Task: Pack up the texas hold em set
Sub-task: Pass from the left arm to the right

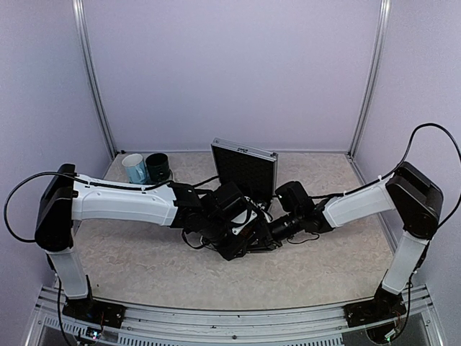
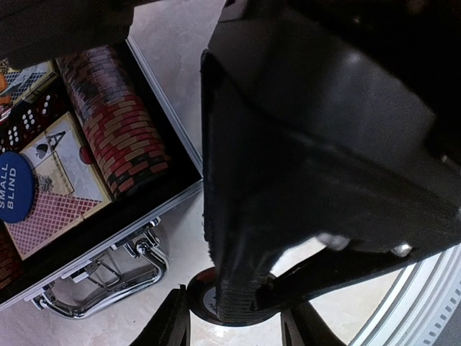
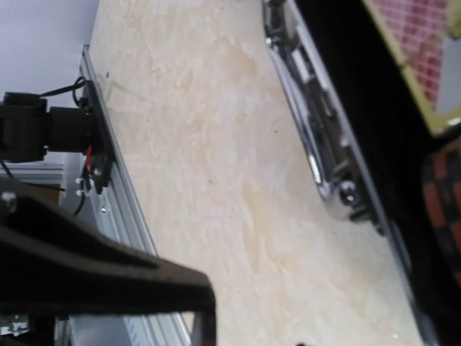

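The silver ribbed case (image 1: 245, 169) stands open, lid upright, and both arms meet low over its front edge. In the left wrist view the black-lined tray (image 2: 180, 189) holds striped chip rows (image 2: 115, 122), a card deck (image 2: 54, 194), a blue "SMALL BLIND" button (image 2: 11, 186) and red dice (image 2: 25, 122). A round black button (image 2: 198, 303) is held above the table in front of the chrome handle (image 2: 108, 288). My left gripper (image 2: 234, 328) is closed on it. A ribbed black finger (image 2: 245, 288) of my right gripper (image 1: 272, 232) presses onto it; how the right jaws stand is hidden.
A light-blue mug (image 1: 135, 168) and a dark-green mug (image 1: 158, 166) stand at the back left. The right wrist view shows bare table, the case's handle side (image 3: 324, 166), the metal front rail (image 3: 115, 194) and a black bar (image 3: 108, 281) across the lower left.
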`<action>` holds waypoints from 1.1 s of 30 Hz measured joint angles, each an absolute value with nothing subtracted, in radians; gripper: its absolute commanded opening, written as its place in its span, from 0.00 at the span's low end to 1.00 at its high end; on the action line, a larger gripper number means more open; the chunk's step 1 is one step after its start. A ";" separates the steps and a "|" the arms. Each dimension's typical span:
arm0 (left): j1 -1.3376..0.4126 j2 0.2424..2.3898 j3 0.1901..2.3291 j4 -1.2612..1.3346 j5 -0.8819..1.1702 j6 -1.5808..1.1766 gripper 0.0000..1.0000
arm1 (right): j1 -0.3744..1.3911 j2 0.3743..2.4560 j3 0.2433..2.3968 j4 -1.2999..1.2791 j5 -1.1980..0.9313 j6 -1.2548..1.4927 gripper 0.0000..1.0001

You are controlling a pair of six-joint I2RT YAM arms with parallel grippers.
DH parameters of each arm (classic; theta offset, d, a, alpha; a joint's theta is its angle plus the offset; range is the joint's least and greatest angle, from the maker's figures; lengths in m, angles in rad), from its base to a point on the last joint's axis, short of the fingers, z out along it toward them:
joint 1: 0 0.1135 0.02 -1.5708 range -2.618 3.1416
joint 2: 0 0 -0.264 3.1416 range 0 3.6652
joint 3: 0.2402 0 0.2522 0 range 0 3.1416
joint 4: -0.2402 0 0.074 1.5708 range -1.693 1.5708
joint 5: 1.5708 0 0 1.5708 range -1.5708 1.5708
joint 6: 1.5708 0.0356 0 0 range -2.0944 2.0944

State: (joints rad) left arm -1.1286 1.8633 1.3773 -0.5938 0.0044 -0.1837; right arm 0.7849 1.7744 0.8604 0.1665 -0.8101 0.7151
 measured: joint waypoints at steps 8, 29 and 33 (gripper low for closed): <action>-1.130 1.863 1.377 -0.594 0.004 -0.184 0.40 | 0.795 1.804 0.869 0.222 -0.846 0.750 0.19; -1.135 1.753 1.257 -0.522 -0.050 -0.220 0.99 | 0.781 1.758 0.914 0.053 -0.738 0.628 0.00; -1.070 1.603 1.151 -0.467 0.010 -0.243 0.99 | 0.776 1.717 0.981 -0.060 -0.645 0.516 0.00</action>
State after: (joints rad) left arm -1.0698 1.6028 1.1511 -0.4675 0.0101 -0.2428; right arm 0.7757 1.7172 0.9806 -0.0597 -0.6445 0.5156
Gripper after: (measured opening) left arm 0.988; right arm 0.020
